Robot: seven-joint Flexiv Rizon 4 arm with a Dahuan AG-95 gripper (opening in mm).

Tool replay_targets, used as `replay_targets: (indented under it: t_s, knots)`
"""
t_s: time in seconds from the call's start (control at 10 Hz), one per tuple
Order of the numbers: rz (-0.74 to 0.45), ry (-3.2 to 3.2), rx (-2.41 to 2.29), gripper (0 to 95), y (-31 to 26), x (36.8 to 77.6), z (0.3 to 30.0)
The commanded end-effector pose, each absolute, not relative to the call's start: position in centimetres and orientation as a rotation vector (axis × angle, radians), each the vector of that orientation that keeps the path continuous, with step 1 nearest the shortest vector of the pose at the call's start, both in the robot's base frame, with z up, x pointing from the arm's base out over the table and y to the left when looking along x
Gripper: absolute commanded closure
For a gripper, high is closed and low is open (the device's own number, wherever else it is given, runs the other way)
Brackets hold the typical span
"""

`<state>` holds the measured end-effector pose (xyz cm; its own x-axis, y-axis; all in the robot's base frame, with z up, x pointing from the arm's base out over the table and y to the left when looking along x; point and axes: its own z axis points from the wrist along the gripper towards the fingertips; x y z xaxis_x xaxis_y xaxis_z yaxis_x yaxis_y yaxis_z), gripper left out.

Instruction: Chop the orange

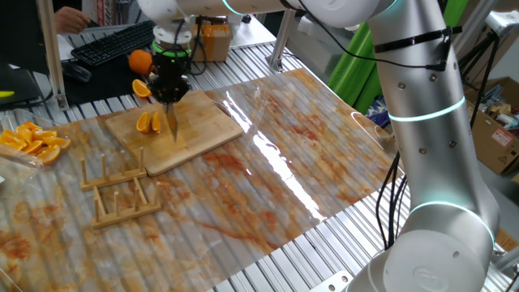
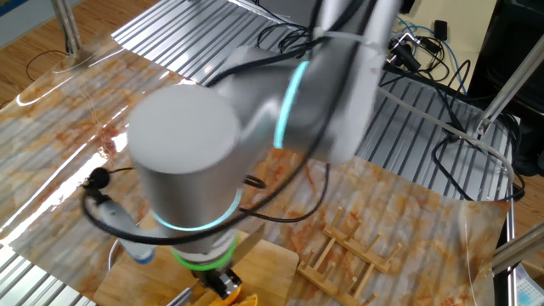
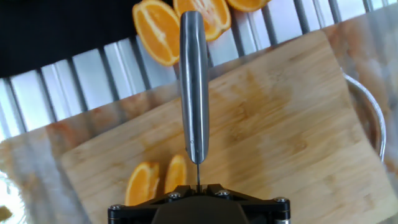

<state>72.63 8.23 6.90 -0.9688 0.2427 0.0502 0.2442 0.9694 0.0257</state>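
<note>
The end effector [image 3: 198, 193] is clamped on a knife [image 3: 194, 87], blade pointing down over the bamboo board [image 3: 280, 130]. Two orange wedges [image 1: 148, 122] lie side by side on the board, just beside the blade, toward its left edge. Beyond the board's far edge sit halved oranges [image 3: 155, 31] on the surface [image 1: 268, 186].

You have open board [image 1: 207, 122] right of the knife [image 1: 172, 120]. The orange [image 1: 148, 122] pieces lie just left of the blade; a wooden rack [image 1: 117, 191] obstructs the desk [image 1: 268, 186] nearer, with more oranges beyond.
</note>
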Motion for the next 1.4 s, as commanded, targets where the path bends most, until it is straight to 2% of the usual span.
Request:
replay_targets:
  t_s: [0.1,0.6,0.7,0.8,1.0,1.4]
  knots:
    - [-0.045,-3.076,-0.356,95.0,7.1,72.7,6.6]
    - [-0.054,-3.086,-0.199,95.0,3.1,72.7,4.7]
    - [-0.108,-3.069,-0.232,95.0,3.1,72.6,4.9]
    - [-0.162,-3.053,-0.258,95.0,3.1,72.3,5.3]
    - [-0.154,-3.017,-0.289,95.0,3.9,71.4,6.9]
    - [-0.126,-2.999,-0.42,95.0,10.0,68.3,10.5]
